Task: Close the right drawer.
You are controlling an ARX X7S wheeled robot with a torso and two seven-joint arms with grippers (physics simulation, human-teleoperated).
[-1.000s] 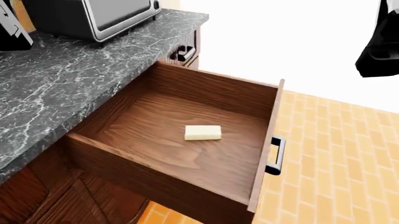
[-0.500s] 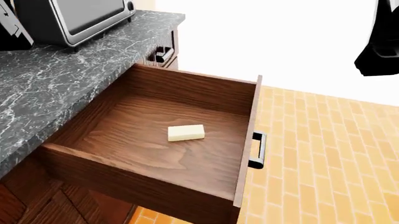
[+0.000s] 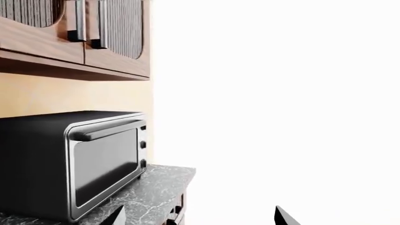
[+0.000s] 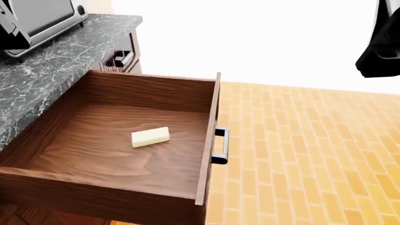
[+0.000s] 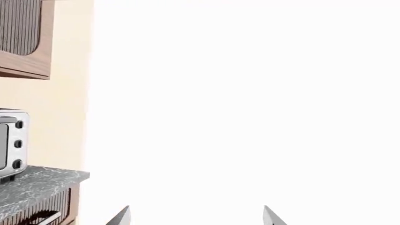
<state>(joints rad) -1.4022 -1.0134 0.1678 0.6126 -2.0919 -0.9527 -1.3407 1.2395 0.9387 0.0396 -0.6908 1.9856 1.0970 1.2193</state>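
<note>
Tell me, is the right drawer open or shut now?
Open. The right drawer is pulled far out from under the countertop; its wooden floor shows, with a pale block lying on it.

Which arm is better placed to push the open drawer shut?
Probably the right. Its end effector hangs on the side of the right drawer that the front panel and bar handle face. The left one sits over the countertop.

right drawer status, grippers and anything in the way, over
Left gripper and right gripper open, empty, both clear of the right drawer. Drawer fully out, bar handle untouched. Pale block lying inside, nothing blocking.
</note>
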